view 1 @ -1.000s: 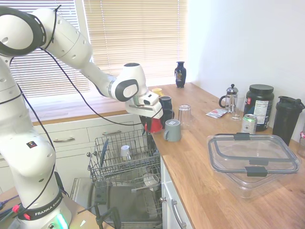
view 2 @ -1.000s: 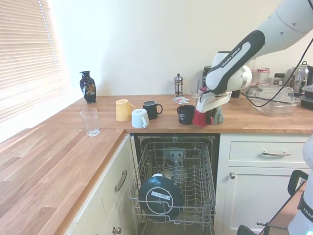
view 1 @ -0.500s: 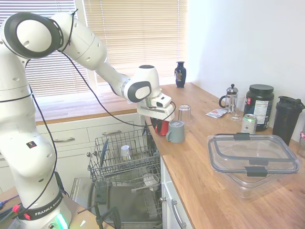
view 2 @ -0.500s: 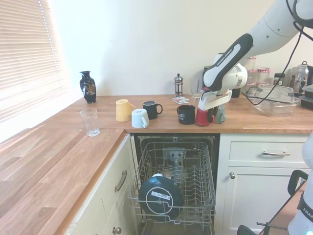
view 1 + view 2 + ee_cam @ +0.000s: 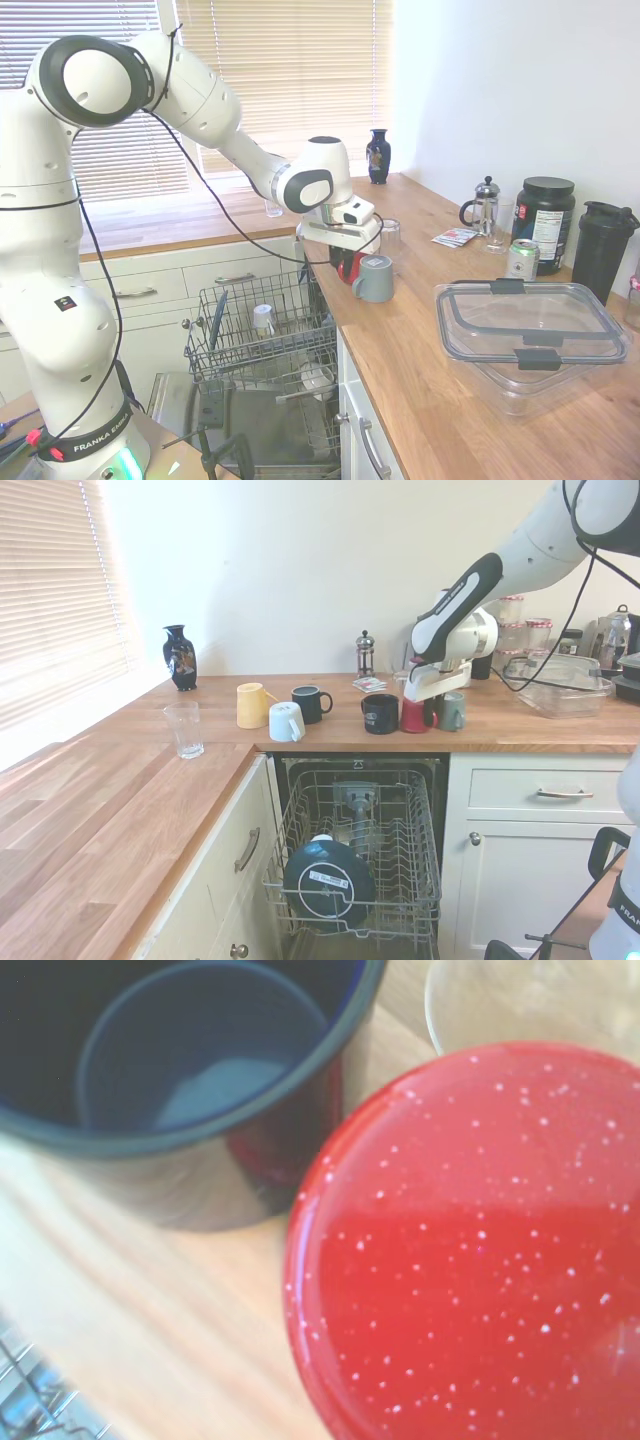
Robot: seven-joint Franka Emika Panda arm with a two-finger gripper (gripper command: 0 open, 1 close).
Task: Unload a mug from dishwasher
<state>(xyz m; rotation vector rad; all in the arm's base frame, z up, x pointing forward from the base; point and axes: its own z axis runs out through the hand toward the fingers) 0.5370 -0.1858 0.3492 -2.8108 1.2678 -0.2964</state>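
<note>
One glossy red speckled mug (image 5: 414, 716) on the wooden counter (image 5: 300, 742); claw (image 5: 420, 692) grip unclear.

Blue vase (image 5: 180, 656) stands back by the window, with a clear glass (image 5: 183, 729) nearer the worktop's edge. Yellow mug (image 5: 252, 705), pale blue mug (image 5: 286, 722) and black mug (image 5: 310, 703) cluster together.

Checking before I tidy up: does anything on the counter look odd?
The red mug sits upside down, base up, between the dark mug and the grey mug. Nothing looks spilled or broken.
</note>
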